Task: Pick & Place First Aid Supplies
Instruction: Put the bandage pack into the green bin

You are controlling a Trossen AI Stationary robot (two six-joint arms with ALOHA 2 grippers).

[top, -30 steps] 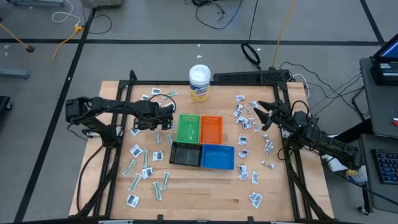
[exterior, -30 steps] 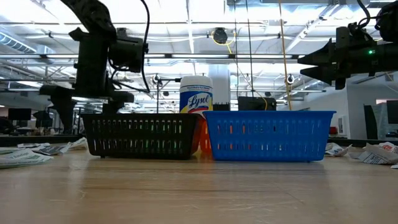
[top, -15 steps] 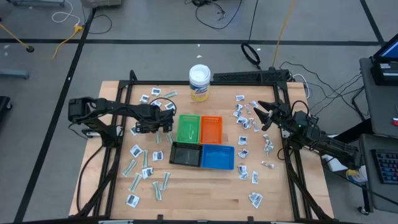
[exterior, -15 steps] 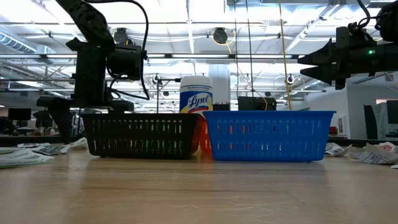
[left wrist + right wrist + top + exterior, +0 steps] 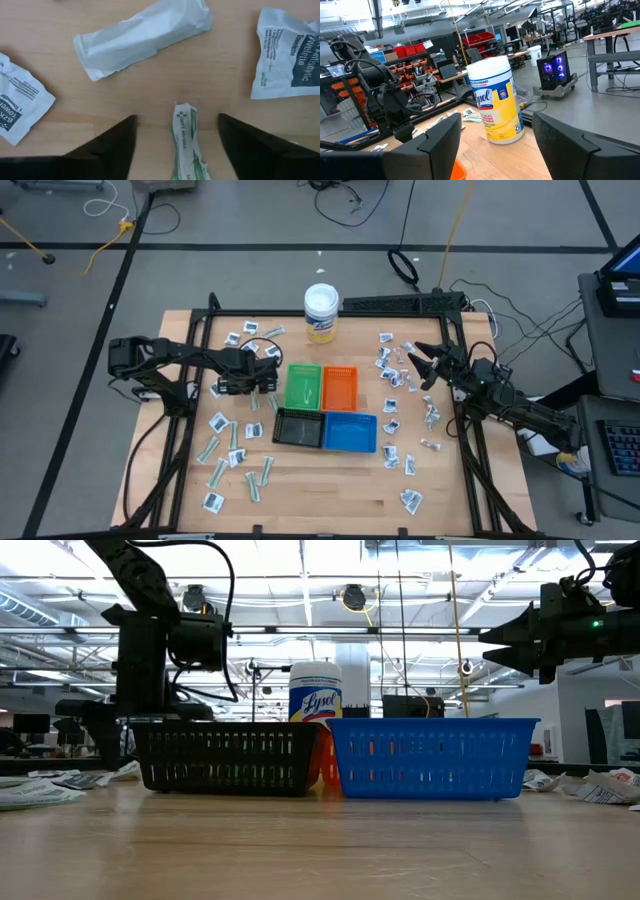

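Now, step in hand: your left gripper [image 5: 176, 131] is low over the wooden table [image 5: 330, 490], just left of the green plastic tray [image 5: 303, 388], its jaws apart on either side of a slim pale wrapped strip with green print [image 5: 186, 140]. I judge you are at the grasp, with the strip not yet pinched.

Left jaws: open around the strip, a gap showing on both sides in the left wrist view.

Right gripper [image 5: 428, 366]: waiting raised at the right side of the table, jaws spread wide, holding nothing.

Next move: you would need to bring the jaws together on the strip, which lies across the line between them, then lift it clear and carry it right to a tray. A thin flat wrapper may slip or stay on the wood, so check it rises with you.

Supplies: small flat white-grey packets [image 5: 218, 422] and more pale strips lie scattered left of the trays; another scatter of packets [image 5: 391, 378] lies to their right. A larger pale wrapped roll [image 5: 142, 37] and a printed towelette packet [image 5: 291, 52] lie near your target, apart from it.

Containers: green tray, orange tray [image 5: 339, 388], black tray [image 5: 299, 428] and blue tray [image 5: 351, 433] sit together mid-table; from above I see nothing in any of them.

Tub: the white-lidded, yellow-labelled wipes tub [image 5: 320, 313] stands behind the trays, not part of your job.
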